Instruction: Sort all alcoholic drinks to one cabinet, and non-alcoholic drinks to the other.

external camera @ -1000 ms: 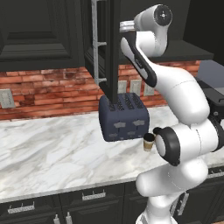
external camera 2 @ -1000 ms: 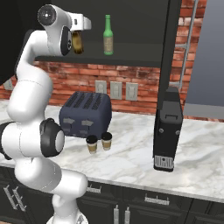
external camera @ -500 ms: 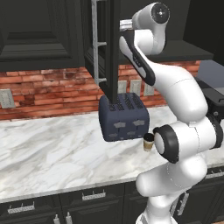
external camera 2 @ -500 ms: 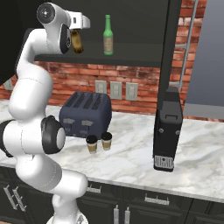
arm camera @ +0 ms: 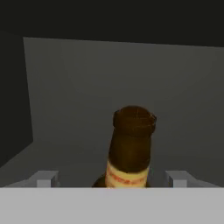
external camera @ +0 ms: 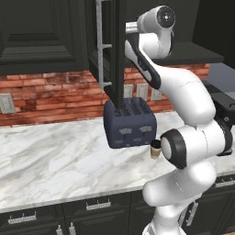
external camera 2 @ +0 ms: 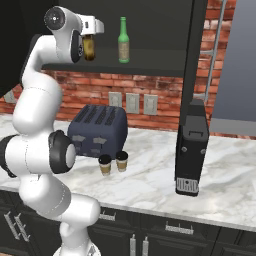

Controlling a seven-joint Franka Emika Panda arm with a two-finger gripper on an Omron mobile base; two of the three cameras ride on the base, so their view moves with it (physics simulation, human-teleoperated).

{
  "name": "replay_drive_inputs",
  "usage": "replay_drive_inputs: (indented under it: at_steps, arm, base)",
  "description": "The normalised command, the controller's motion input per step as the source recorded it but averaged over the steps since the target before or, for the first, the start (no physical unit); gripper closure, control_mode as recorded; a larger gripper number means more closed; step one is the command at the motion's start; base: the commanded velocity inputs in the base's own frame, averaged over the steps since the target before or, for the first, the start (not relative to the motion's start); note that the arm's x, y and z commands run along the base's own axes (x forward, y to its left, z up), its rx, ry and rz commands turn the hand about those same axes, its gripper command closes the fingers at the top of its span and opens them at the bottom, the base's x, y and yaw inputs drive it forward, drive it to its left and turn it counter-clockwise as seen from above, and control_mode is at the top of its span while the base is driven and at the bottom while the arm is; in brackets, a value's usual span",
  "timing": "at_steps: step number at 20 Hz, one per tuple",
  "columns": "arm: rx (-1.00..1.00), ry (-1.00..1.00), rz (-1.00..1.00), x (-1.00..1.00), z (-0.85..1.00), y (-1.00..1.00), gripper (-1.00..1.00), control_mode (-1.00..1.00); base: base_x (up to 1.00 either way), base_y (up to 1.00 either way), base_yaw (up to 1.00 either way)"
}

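The amber-brown bottle (arm camera: 131, 148) stands upright at centre-bottom of the hand view, between the two finger tips (arm camera: 46, 178) of the claw (arm camera: 111, 179). The tips sit well apart on either side of the bottle with clear gaps: the claw is spread and grips nothing. In the earlier pictures the claw looked closed around this bottle at the same spot; the arm's pose has shifted a little and the other objects are unchanged.

In the right base view the claw (external camera 2: 90, 45) is at the upper left, level with the amber-brown bottle (external camera 2: 89, 49) on the open cabinet's shelf (external camera 2: 150, 69). The green bottle (external camera 2: 123, 41) stands upright on the same shelf, to the right and apart from it. Both carry pale paper labels; no writing is legible. The hand view shows a red band on the amber bottle's label.

Lower in the frame, two tan paper cups (external camera 2: 113, 162) with dark lids stand side by side on the marble bench (external camera 2: 150, 185), just in front of the dark blue toaster (external camera 2: 97, 131). One cup (external camera: 155, 148) shows in the left base view, right of the toaster (external camera: 130, 122).
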Motion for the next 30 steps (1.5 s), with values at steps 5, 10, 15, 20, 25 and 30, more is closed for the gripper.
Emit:
replay_drive_inputs:
  at_steps: [5,10,15,20,25,30]
  arm:
    - [0.00,-0.04,0.00,0.21,-0.05,0.00,-1.00,-1.00]
    - [0.00,-0.01,0.00,0.14,0.00,0.00,-1.00,-1.00]
    - [0.00,0.03,-0.02,0.00,0.01,0.00,-1.00,-1.00]
    - [0.00,0.06,0.00,-0.34,0.06,-0.01,-1.00,-1.00]
    - [0.00,0.05,0.00,-0.45,0.10,-0.03,-1.00,-1.00]
    - [0.00,0.04,-0.01,-0.55,0.05,-0.11,-1.00,-1.00]
  base:
    - [0.00,0.00,0.00]
    - [0.00,0.00,0.00]
    - [0.00,0.00,0.00]
    - [0.00,0.00,0.00]
    - [0.00,0.00,0.00]
    - [0.00,0.00,0.00]
